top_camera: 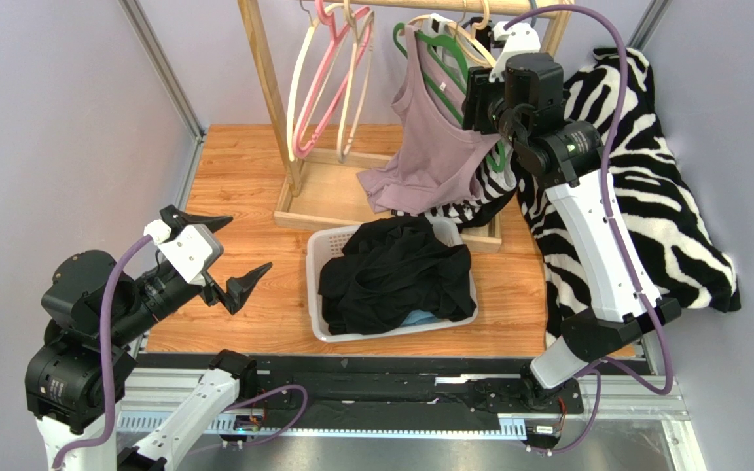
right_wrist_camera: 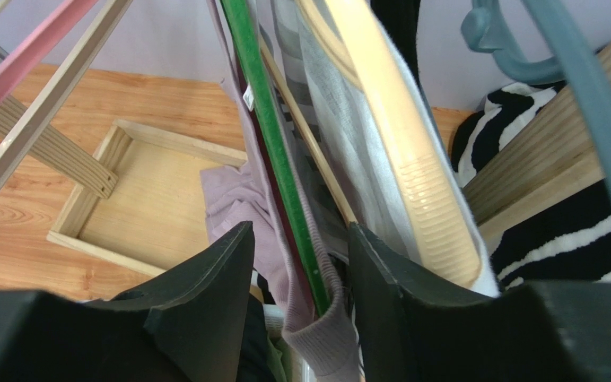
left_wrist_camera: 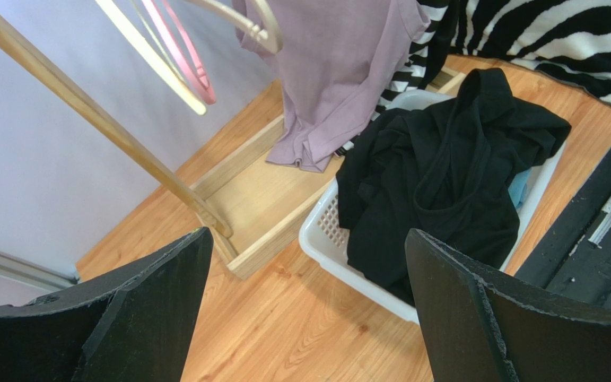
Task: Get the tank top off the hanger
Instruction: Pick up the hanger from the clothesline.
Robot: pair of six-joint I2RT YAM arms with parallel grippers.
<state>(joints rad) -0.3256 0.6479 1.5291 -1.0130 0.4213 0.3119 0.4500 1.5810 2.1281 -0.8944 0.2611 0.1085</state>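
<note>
Purple-pink cloth is the tank top (top_camera: pixel 430 147). It hangs on a green hanger (top_camera: pixel 453 67) on the wooden rack (top_camera: pixel 268 88), at the back of the wooden table (top_camera: pixel 243 167). Its bottom edge droops down onto the front rail of the rack's base.

The right claw (top_camera: pixel 477 106) is up high, right at the hanger. In the right wrist view, its two black fingers (right_wrist_camera: pixel 221 270) stand partly apart. The green hanger bar and a bunched strap of the tank top run down between them. I cannot tell if the fingers are squeezing them or only sit on each side.

A small white tag (right_wrist_camera: pixel 249 97) is sewn on the tank top near the green bar. Its print is too small to read.

Just beside the green hanger is a cream hanger (right_wrist_camera: pixel 396 143) with a pale grey cloth on it.

The left claw (top_camera: pixel 248 243) is up high on the left, well apart from the rack. Its fingers are spread wide and hold nothing.

A white basket (top_camera: pixel 317 245) sits on the table in front of the rack. Black clothes (top_camera: pixel 396 275) are heaped in it. A pink hanger (top_camera: pixel 327 69) hangs bare on the rack, to the left of the tank top. A zebra cloth (top_camera: pixel 646 186) lies on the right side.
</note>
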